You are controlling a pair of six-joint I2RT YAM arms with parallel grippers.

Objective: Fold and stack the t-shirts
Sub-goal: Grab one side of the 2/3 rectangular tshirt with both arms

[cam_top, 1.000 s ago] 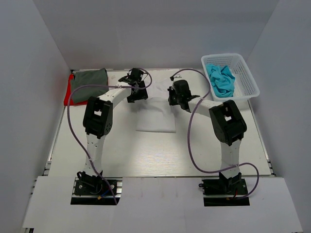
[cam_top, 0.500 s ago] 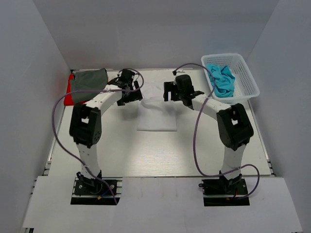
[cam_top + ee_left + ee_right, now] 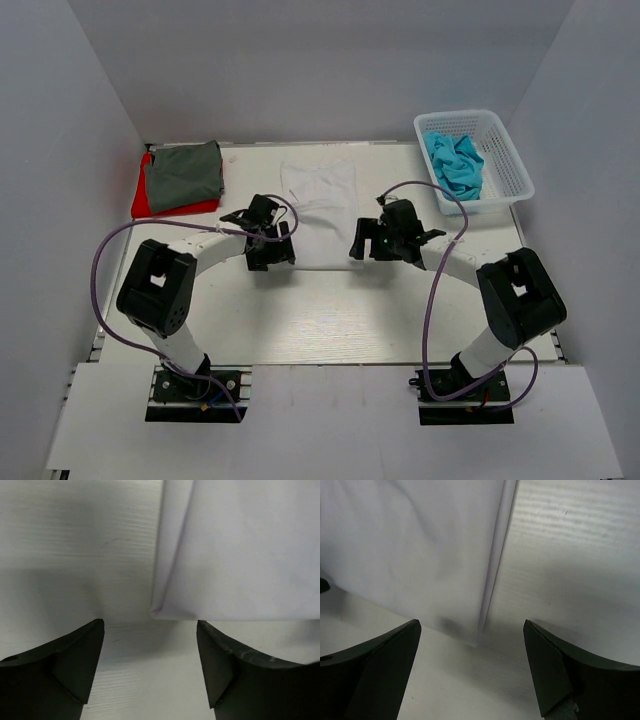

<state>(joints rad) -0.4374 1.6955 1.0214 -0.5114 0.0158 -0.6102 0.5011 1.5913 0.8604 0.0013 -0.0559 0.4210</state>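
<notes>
Left end effector (image 3: 150, 623), released and empty, has come back from the far hem to the near left corner of the white t-shirt (image 3: 318, 200), flat mid-frame on the table (image 3: 330, 320). Right end effector (image 3: 471, 623), likewise released, brackets the near right corner. A lengthwise fold looks next.

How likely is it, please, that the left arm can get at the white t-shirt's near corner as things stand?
Probably yes: the left gripper is open just before the corner of the white t-shirt, with nothing between them.
</notes>
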